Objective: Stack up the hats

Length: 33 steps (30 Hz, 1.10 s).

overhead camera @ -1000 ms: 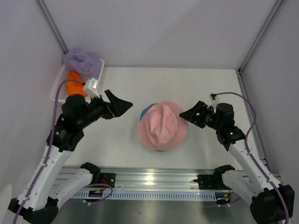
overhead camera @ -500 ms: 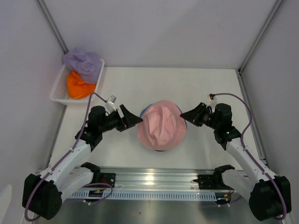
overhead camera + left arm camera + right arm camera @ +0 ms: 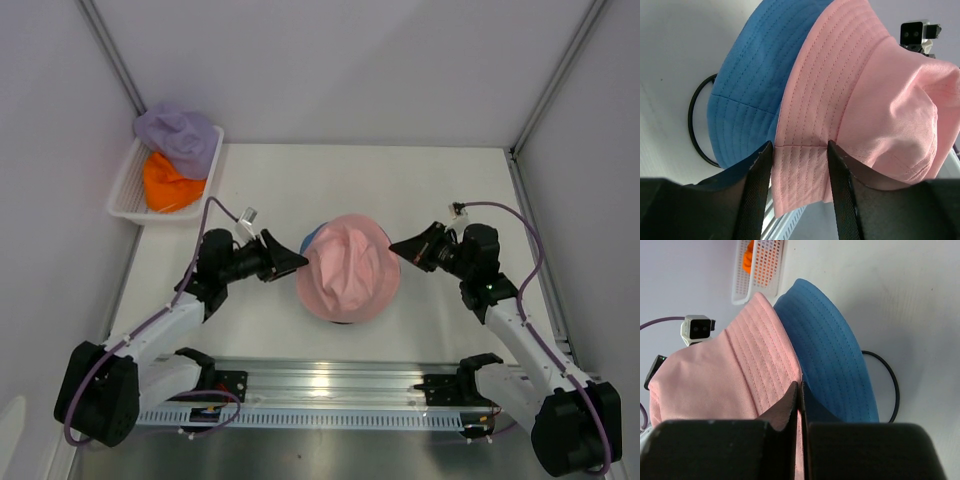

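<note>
My left arm has swung in to the pink hat [image 3: 350, 272], which sits mid-bench atop the blue hat [image 3: 745, 85]; the left tool [image 3: 800, 147] gapes astride its brim and the right tool [image 3: 799, 387] pinches the opposite brim, so I judge we're seating layer two, and next I'd close left and tug evenly.

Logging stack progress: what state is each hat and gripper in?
pink hat, stacked on the blue hat
blue hat, underneath, over the wire stand
lavender hat, partly over the orange hat
orange hat, in the basket
left gripper, open around the pink brim
right gripper, shut on the pink brim
</note>
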{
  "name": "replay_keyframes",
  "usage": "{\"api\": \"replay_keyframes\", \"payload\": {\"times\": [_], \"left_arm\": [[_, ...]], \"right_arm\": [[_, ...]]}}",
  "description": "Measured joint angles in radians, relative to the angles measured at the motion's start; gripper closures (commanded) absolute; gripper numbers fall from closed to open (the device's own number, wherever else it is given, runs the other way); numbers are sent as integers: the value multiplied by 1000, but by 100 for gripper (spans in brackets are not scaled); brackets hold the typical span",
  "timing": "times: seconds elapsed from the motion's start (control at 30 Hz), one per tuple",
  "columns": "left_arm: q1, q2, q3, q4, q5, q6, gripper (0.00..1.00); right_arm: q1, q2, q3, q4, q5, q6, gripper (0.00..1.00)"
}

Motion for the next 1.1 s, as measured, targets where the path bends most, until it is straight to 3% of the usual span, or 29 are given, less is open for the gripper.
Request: {"api": "replay_keyframes", "payload": {"times": [0.2, 0.3, 0.33, 0.37, 0.67, 1.1], "left_arm": [[0, 26, 0, 38, 17, 1, 64], [0, 63, 0, 68, 24, -8, 81], [0, 76, 0, 77, 24, -8, 94], [0, 90, 0, 83, 25, -14, 99], [0, 145, 1, 89, 12, -14, 99], [-3, 231, 84, -60, -116, 39, 99]], "right_arm": [[-3, 15, -13, 22, 2, 0, 100], [-3, 43, -16, 28, 3, -5, 100], [-3, 51, -16, 28, 4, -6, 100], [-3, 60, -16, 28, 6, -11, 100], [-3, 85, -10, -15, 73, -92, 100], [-2, 165, 24, -52, 136, -211, 100]]}}
